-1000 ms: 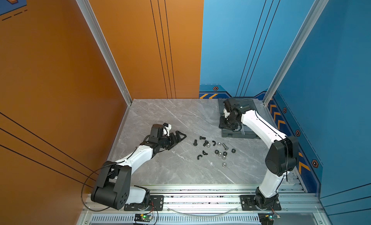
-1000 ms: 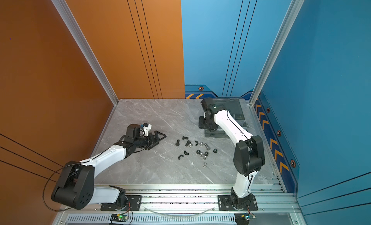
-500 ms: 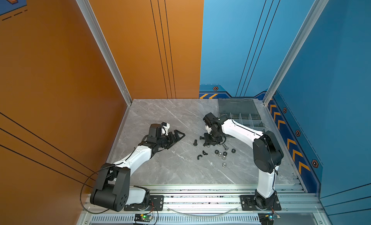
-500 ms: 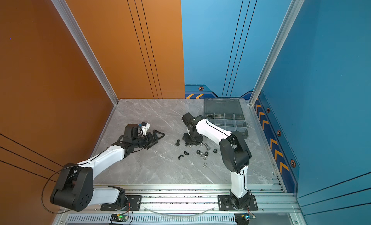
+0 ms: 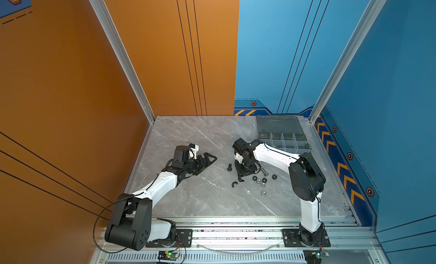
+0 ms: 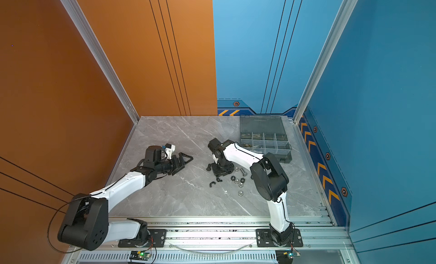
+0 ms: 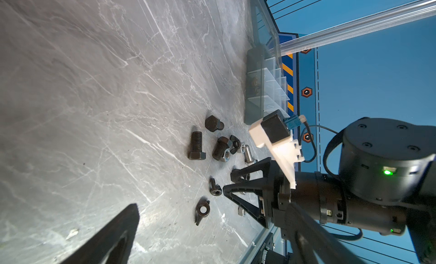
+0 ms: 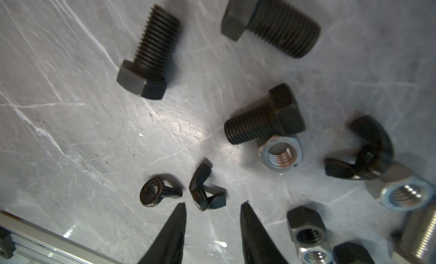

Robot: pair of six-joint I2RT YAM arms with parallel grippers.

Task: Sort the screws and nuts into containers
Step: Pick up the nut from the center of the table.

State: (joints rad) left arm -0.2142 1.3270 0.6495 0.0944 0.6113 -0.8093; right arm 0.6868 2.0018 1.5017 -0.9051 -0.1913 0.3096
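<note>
Screws and nuts lie scattered mid-table. In the right wrist view there are three black screws [image 8: 148, 55], three silver hex nuts [image 8: 279, 153], a black hex nut [image 8: 306, 227] and two small black wing nuts [image 8: 207, 192]. My right gripper [image 8: 213, 203] points down over the pile [image 5: 244, 174]. It is open, nothing sits between its fingertips, and one wing nut lies just ahead of them. My left gripper [image 5: 207, 160] hovers wide open and empty to the left of the pile. The containers are compartments of a grey organizer box [image 5: 283, 142] at the back right.
In both top views, one black bolt [image 5: 229, 167] lies apart on the left of the pile and a silver bolt [image 5: 264, 172] on its right. The box lid [image 6: 262, 123] lies open flat toward the back wall. A metal rail [image 5: 236, 227] runs along the front edge.
My right arm has swung from over the organizer box to the pile of hardware, and its jaws have narrowed a little. The left arm has hardly moved.
</note>
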